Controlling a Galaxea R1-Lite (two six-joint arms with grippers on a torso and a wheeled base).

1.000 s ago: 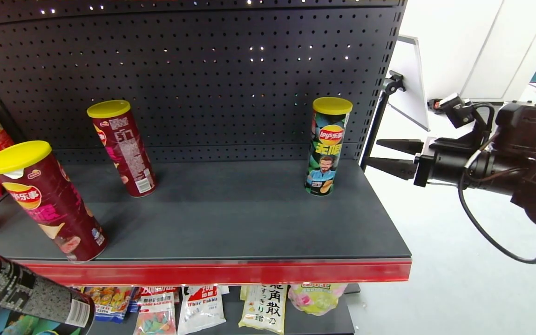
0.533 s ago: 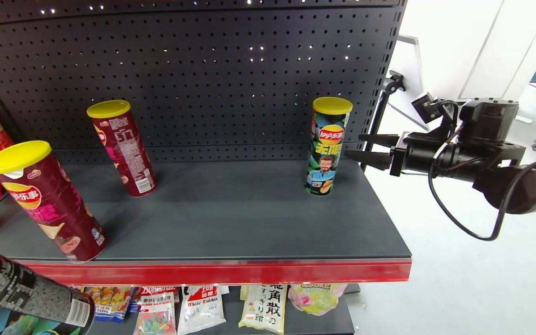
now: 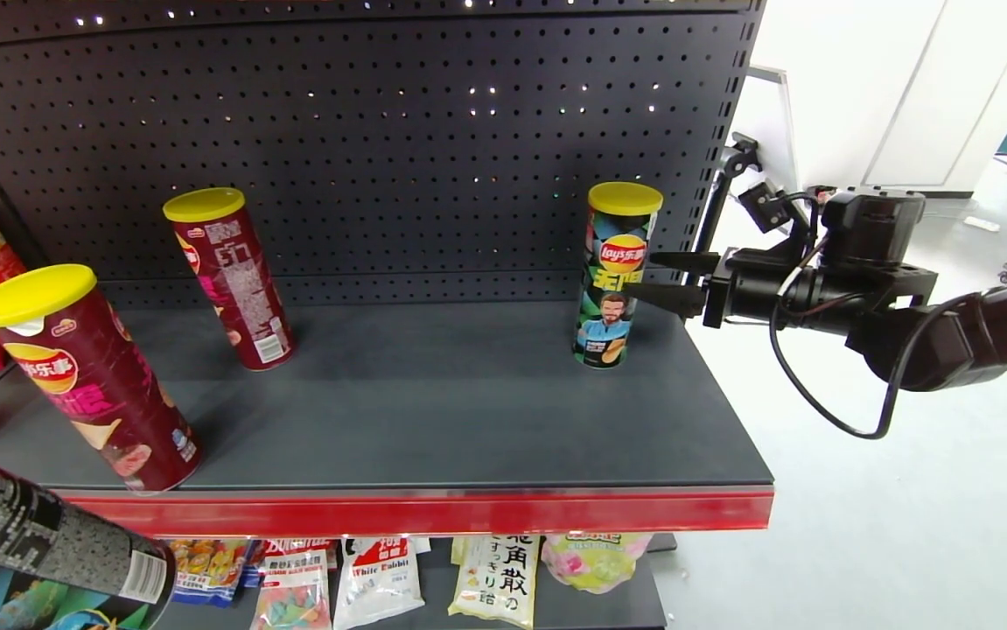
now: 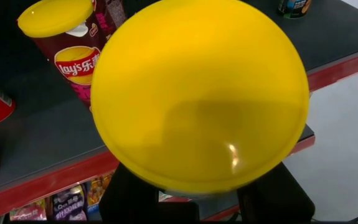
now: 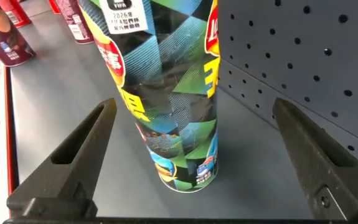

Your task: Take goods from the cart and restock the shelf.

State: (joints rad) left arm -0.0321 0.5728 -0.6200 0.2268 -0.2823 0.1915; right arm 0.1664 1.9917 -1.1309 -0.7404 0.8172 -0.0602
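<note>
We should centre the spread right end effector (image 3: 640, 276) on the green can (image 3: 610, 289) before closing; the left end effector (image 4: 205, 202) pinches a black can (image 3: 57, 547).

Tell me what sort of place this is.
Likely a shop aisle, perhaps a mock one: a pegboard-backed shelf holds chip cans, with snack packets underneath.

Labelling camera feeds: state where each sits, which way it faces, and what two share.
Head view: on the head, facing forward and down at the shelf; right gripper shows.
Left wrist view: on that wrist, facing the lid of the held can; left gripper holds it.
Right wrist view: on that wrist, facing the green can between its open fingers.
Shared: head and right wrist show the green can.
</note>
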